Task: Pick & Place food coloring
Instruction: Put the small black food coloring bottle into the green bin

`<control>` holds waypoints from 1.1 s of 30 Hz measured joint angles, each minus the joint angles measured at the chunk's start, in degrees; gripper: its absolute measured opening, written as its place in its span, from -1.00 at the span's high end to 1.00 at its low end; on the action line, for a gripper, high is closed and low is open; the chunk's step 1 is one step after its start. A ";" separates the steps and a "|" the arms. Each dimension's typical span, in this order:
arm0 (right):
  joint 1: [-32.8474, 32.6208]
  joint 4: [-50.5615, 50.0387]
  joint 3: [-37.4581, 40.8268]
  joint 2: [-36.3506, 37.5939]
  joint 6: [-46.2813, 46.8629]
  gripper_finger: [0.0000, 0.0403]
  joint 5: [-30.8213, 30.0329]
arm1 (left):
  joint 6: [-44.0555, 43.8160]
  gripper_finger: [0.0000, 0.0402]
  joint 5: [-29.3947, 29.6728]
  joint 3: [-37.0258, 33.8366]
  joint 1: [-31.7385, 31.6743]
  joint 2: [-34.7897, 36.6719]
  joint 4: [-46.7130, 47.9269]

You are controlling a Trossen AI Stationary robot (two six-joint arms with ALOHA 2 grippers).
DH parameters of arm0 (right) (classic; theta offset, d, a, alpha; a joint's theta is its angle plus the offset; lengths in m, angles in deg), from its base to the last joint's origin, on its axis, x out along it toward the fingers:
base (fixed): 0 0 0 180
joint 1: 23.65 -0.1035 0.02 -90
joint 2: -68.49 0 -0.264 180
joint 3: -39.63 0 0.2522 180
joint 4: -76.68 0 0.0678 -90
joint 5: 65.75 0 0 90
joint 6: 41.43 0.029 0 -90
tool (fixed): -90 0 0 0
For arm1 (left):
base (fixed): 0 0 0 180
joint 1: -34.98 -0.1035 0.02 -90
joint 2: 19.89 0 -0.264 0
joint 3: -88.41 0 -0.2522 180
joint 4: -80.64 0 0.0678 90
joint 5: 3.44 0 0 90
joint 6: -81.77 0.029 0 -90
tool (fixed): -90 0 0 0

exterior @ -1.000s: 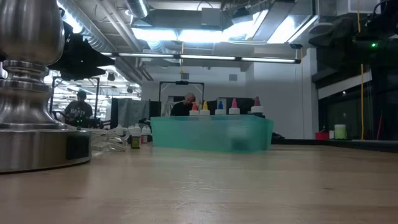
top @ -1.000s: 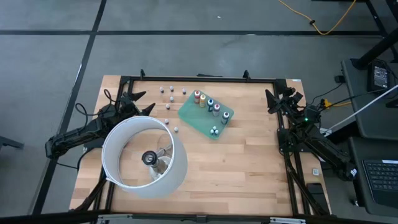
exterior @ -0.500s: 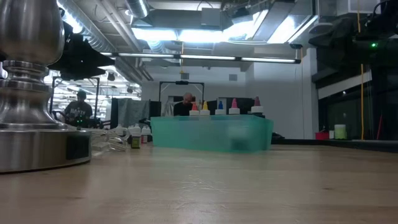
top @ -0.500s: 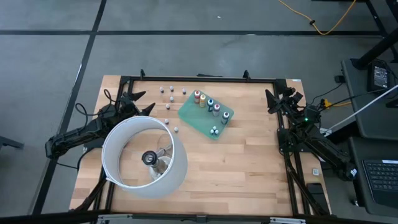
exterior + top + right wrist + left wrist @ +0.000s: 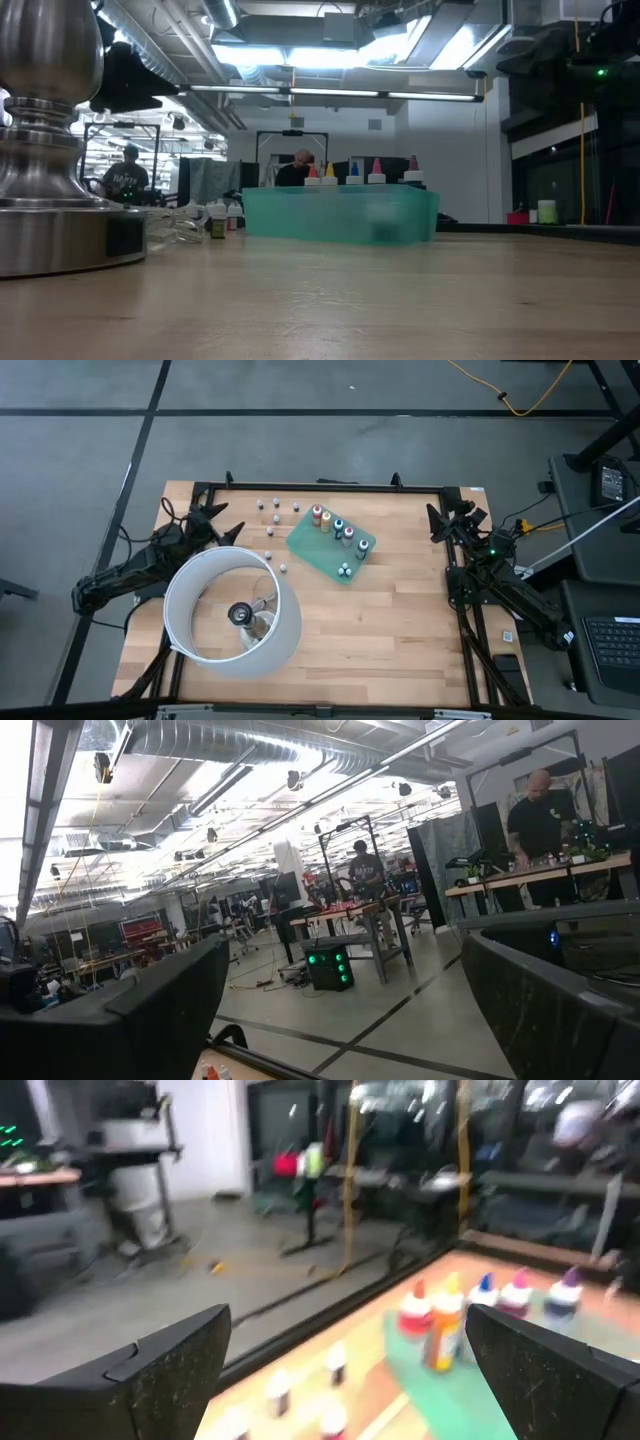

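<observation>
Left gripper (image 5: pixel 212 513): held with fingers spread wide near the counter's (image 5: pixel 400 630) far-left corner, faced toward the loose bottles, presumably for a first pick.
Right gripper (image 5: pixel 437 518): parked at the far-right corner, fingers spread, nothing held.
Food coloring (image 5: pixel 337 530): coloured bottles stood in the green tray (image 5: pixel 312 550); pale ones (image 5: pixel 269 507) scattered just beside it.
Ring lamp (image 5: pixel 233 612): set near the left arm, crowding its reach.

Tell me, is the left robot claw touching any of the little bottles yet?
Apart. In the high view the left gripper sits at the table's left edge, with bare wood between it and the nearest small bottles. Its fingers are open.
</observation>
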 joint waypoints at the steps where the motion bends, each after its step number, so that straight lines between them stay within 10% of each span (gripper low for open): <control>1: 0.00 -0.02 0.00 0.00 0.00 -0.98 0.00 | -0.06 -0.99 1.37 1.76 0.00 -0.93 2.81; 13: -0.01 0.00 0.00 0.00 -0.02 -0.98 0.00 | -23.75 -0.99 10.89 22.57 0.04 -30.96 9.19; 33: 0.00 -0.01 0.00 0.00 -0.01 -0.98 0.00 | -59.21 -0.99 7.41 58.81 2.84 -68.35 34.84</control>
